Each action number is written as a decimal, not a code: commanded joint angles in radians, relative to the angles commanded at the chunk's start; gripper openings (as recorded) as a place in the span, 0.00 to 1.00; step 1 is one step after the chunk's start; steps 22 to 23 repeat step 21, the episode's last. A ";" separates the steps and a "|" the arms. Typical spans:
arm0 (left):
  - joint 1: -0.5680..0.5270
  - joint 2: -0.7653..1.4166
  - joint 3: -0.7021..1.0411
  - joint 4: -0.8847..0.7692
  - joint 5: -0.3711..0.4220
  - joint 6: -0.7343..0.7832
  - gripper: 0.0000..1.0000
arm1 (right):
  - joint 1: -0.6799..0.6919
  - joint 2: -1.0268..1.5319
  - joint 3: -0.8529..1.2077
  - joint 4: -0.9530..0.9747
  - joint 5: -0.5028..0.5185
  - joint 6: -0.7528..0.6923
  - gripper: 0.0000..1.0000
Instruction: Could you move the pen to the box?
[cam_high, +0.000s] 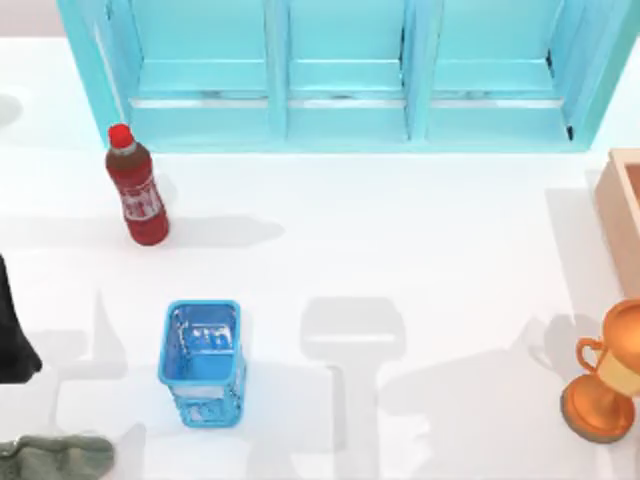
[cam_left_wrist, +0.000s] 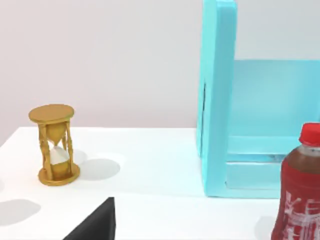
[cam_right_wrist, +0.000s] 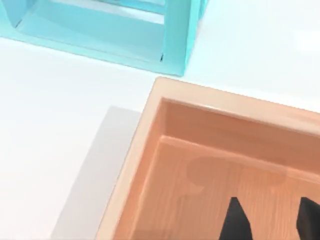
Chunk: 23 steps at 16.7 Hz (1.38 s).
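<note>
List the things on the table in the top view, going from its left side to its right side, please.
Red plastic bottle with a red cap → small blue mesh basket → bronze trophy cup, with the pale tan wooden box at the same right edge.

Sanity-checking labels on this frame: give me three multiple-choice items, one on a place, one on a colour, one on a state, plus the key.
1. Where on the table is the box?
A. top view's left edge
B. top view's right edge
C. centre

2. What colour is the cap of the bottle?
A. red
B. blue
C. white

3. How are the fingers of the right gripper?
A. shut tight
B. shut on the bottle
C. apart, nothing between them

Key: B, its tan wall is cut off by the right edge; A, a red cap tops the red bottle; C, two dark fingers stand apart above the box's floor. The left arm sits at the table's left edge.
</note>
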 joint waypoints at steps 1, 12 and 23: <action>0.000 0.000 0.000 0.000 0.000 0.000 1.00 | 0.000 0.000 0.000 0.000 0.000 0.000 0.00; 0.000 0.000 0.000 0.000 0.000 0.000 1.00 | 0.000 0.000 0.000 0.000 0.000 0.000 0.75; 0.000 0.000 0.000 0.000 0.000 0.000 1.00 | 0.000 0.000 0.000 0.000 0.000 0.000 1.00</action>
